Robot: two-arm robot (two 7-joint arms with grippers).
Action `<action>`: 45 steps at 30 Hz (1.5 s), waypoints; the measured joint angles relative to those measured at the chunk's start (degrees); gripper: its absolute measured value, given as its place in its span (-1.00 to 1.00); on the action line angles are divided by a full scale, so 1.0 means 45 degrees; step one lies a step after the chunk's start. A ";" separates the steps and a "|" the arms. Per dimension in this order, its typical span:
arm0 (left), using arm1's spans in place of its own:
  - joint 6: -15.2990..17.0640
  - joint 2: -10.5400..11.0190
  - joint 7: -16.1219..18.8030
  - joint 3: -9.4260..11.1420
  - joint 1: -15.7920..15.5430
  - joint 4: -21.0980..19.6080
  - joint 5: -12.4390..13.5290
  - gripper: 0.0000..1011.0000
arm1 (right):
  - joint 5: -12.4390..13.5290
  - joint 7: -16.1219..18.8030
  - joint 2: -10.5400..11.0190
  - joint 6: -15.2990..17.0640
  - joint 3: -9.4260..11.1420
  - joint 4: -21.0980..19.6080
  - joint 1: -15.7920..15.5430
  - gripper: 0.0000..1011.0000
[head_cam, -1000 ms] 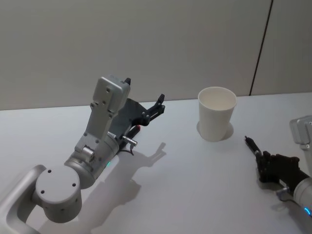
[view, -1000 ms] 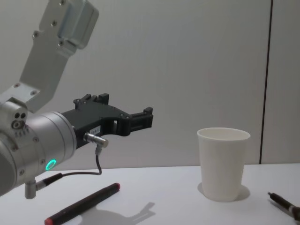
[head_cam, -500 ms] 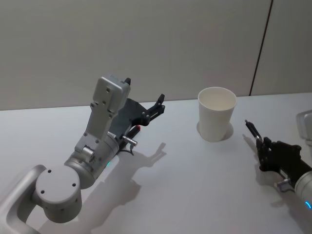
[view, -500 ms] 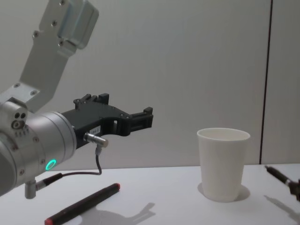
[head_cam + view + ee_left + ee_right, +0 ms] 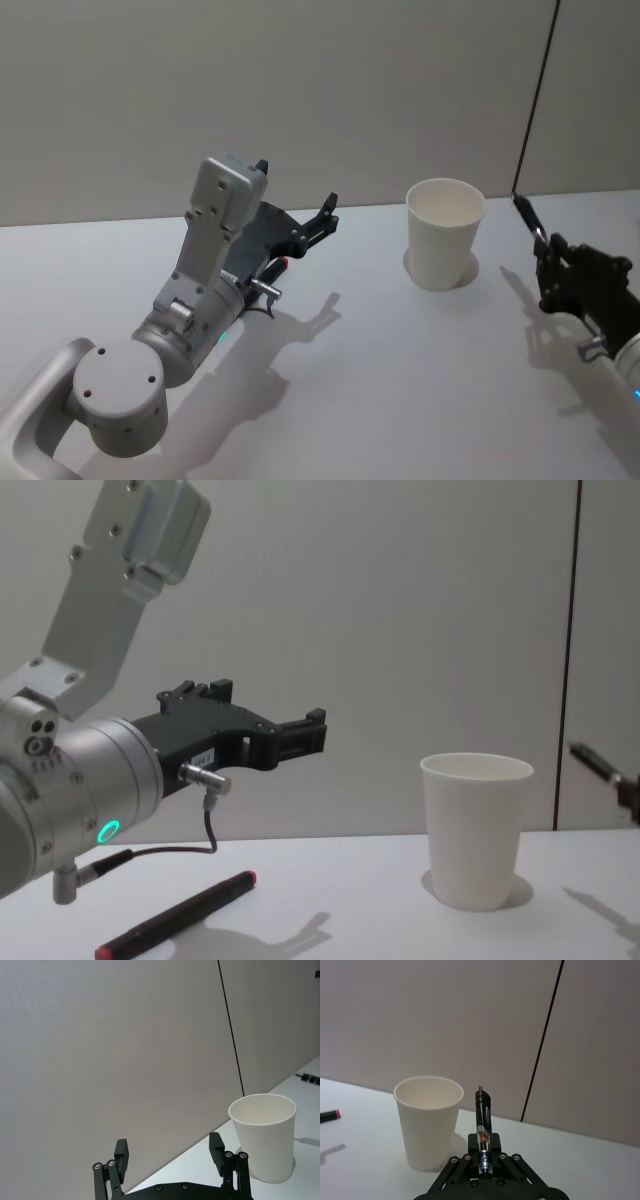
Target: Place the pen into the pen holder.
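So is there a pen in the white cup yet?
No, the white cup is bare inside, and the right gripper holds the black pen in the air beside it.

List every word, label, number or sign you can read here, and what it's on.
No text is readable.
Too small to read: the sticker on the left gripper.
Unmarked: the pen holder.
No legible print: the black pen in the right gripper.

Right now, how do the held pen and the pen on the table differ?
The black pen is clamped in the right gripper, in the air, tilted upward; the red-tipped pen lies flat on the table. The black pen is near the paper cup, the red-tipped pen under the left gripper. Both are outside the cup.
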 joint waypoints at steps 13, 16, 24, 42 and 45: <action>0.0000 0.0000 0.0001 0.0000 0.0000 0.0000 0.0001 0.98 | -0.0107 0.0218 -0.0135 -0.2345 0.0173 0.0264 0.0578 -0.76; 0.0000 0.0000 0.0000 0.0000 0.0000 0.0000 0.0000 0.98 | -0.0169 0.0315 -0.0229 -0.2904 0.0191 0.0468 0.0848 -0.76; 0.0000 0.0000 0.0001 0.0000 0.0000 0.0000 0.0001 0.98 | -0.0538 0.0697 -0.0676 -0.4449 0.0148 0.1538 0.1997 -0.76; 0.0000 0.0001 0.0001 0.0000 0.0000 0.0000 0.0000 0.98 | -0.1748 0.1221 -0.1536 -0.5549 -0.0215 0.3584 0.3748 -0.76; 0.0000 0.0001 0.0001 0.0000 0.0000 0.0000 0.0000 0.98 | -0.1983 0.1320 -0.1681 -0.5584 -0.0302 0.3900 0.3983 -0.76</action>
